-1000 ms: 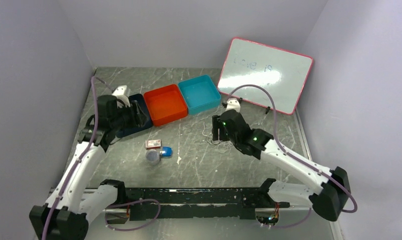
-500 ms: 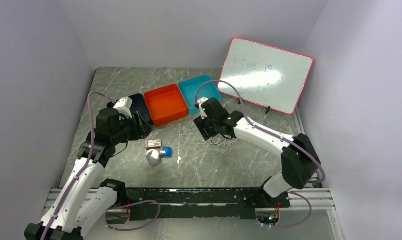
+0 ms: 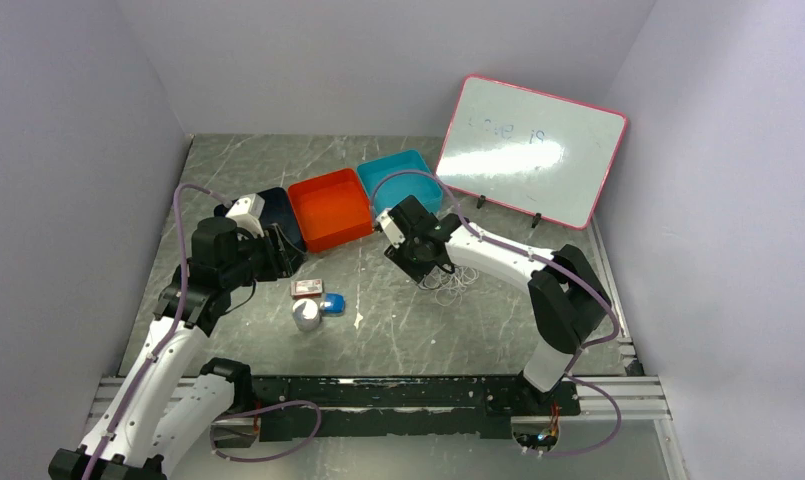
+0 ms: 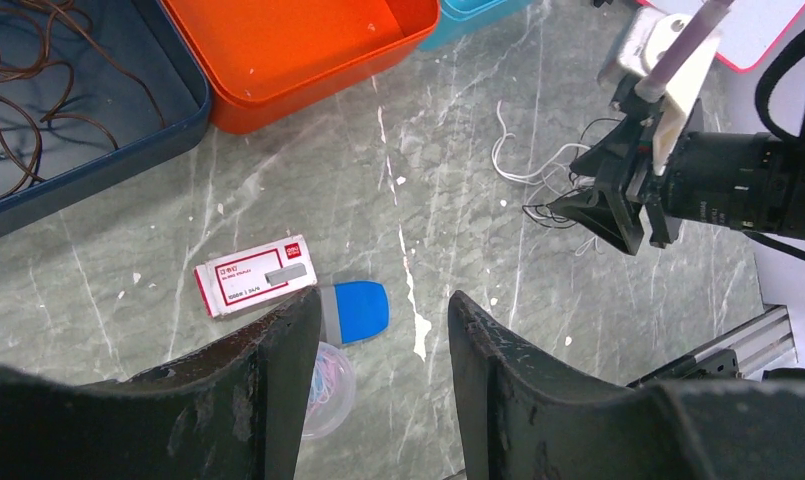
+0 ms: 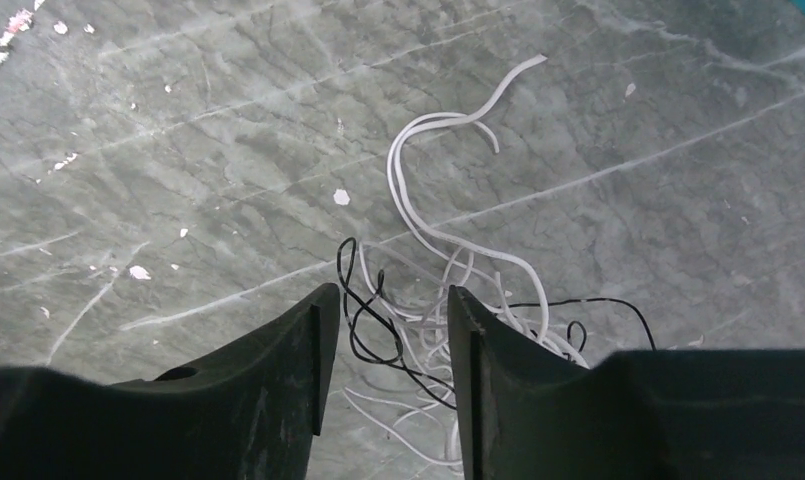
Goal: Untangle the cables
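Cables (image 3: 452,279) lay tangled on the bench (image 3: 408,335), right of centre. Right hand (image 5: 383,300) straddled the tangle, fingers parted, strands between them, nothing clamped; probably lined up to pinch one. Left hand (image 4: 383,300) hovered released, empty, likely waiting.

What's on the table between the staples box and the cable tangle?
A blue-capped object: in the left wrist view, it and bare marbled table separate the staples box from the cables.
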Robot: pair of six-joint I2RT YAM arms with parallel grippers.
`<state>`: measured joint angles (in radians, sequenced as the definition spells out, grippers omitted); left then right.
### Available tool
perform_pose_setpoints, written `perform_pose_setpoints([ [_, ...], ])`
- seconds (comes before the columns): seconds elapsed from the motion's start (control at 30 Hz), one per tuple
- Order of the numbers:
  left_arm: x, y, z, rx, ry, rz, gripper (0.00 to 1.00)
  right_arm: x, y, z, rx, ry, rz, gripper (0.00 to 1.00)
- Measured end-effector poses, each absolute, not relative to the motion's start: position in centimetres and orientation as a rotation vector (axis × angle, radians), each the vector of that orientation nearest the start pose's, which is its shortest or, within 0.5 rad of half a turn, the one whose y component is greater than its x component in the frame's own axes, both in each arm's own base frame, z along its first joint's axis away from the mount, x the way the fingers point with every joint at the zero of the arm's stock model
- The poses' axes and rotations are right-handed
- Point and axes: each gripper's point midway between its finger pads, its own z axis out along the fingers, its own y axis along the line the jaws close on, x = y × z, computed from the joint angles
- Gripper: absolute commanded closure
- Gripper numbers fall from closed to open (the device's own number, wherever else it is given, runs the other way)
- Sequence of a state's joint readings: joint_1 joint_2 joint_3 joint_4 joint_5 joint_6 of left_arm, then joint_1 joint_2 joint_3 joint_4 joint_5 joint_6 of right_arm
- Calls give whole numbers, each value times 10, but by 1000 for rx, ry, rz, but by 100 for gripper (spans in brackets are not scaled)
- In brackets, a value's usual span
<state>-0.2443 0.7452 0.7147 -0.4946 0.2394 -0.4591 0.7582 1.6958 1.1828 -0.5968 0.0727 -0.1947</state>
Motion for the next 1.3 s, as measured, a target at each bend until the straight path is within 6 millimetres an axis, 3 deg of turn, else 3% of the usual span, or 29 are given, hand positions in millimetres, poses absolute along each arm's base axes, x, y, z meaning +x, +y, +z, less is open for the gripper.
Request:
perform_pose_setpoints([
  [0.3,239,-121,193,-82,2148,-670,46,282,233,54,-1270,2409,36,79],
  [0.57,239,-121,193,-82,2147,-671,46,283,240,68,-1234,2381,83,98],
  [0.87,238,-123,198,-70,2126,-684,45,271,263,147,-1078,2221,345,100],
  [1.17,236,-135,211,3,2077,-763,39,237,291,224,-908,2078,714,100],
  [1.3,237,-144,225,41,2021,-824,35,223,306,267,-809,1975,873,100],
])
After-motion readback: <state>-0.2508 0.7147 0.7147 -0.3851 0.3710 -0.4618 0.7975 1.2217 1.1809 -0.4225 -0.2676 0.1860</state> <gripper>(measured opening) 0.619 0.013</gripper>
